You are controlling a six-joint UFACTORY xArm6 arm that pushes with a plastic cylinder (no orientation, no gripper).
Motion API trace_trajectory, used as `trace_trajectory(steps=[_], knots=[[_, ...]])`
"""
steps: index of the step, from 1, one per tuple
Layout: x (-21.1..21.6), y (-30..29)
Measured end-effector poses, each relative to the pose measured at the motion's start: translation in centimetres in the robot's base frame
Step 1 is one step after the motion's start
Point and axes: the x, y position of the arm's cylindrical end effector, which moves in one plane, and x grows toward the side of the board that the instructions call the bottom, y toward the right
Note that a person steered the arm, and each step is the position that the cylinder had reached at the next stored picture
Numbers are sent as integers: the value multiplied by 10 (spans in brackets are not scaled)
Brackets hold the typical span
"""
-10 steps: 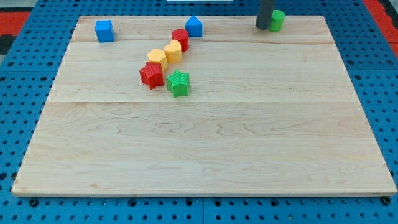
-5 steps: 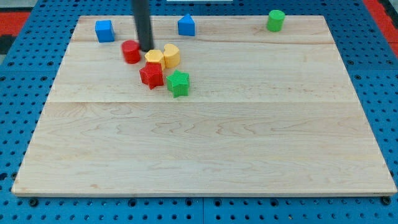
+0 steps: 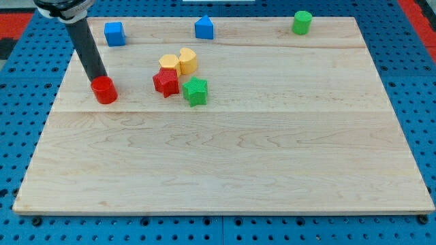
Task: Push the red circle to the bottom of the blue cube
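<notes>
The red circle lies on the wooden board at the view's left, well below the blue cube at the board's top left. My tip touches the red circle's upper left edge, and the dark rod rises from it toward the view's top left.
A red star, a green star and two yellow blocks cluster right of the red circle. A blue house-shaped block sits at the top centre. A green cylinder sits at the top right. The board's left edge is close by.
My tip has swept from the top right across the cluster to the left. It has pushed the red circle out of the cluster, leftward and down. The blue house block shifted slightly left.
</notes>
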Motion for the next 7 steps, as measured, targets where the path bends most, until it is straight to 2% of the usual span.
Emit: trace_trajectory(steps=[3,5,6,7], knots=[[6,7],[-3,43],[-22,53],[-33,88]])
